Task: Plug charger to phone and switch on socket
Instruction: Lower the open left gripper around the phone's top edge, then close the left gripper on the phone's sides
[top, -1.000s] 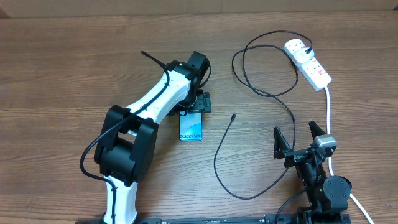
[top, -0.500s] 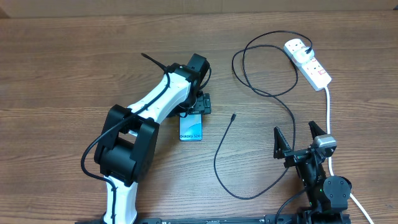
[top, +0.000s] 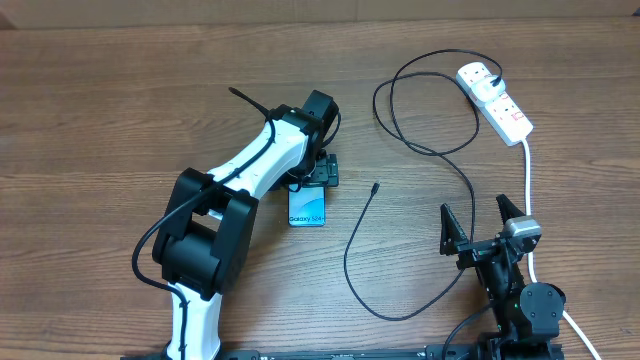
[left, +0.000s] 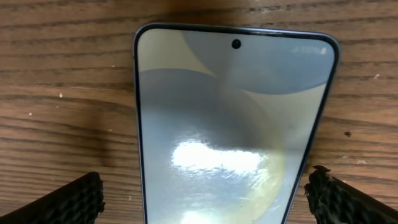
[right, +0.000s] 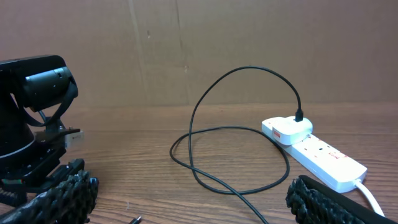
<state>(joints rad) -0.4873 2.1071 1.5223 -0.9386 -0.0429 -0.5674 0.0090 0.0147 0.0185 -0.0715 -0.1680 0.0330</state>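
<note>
**Figure: Both grippers open, charger tip lying free beside the phone**

Nearest to me, the right gripper (top: 474, 208) stands well above the table (top: 100, 100), well to the right of the phone (top: 308, 207) and slightly nearer than it. Its fingers are spread wide and hold nothing.

The phone lies flat, screen up, with the "Galaxy S24" lettering at its near end. The left gripper (top: 318, 172) is poised over the phone's far end. In the left wrist view its fingers (left: 74, 199) are apart, one on each side of the phone. I cannot tell whether the right-hand pad touches the phone's edge.

The charger (top: 357, 250) curves across the table to the right of the phone. Its connector tip (top: 375, 186) rests near the phone's far right corner, clear of it and not plugged in.

Farther back and well right of the phone, the charger loops and ends at a white plug body (top: 478, 75) seated in the far outlet of the socket (top: 505, 108). The thick white lead (top: 528, 175) runs from the socket toward me. The switch position is too small to read.
</note>
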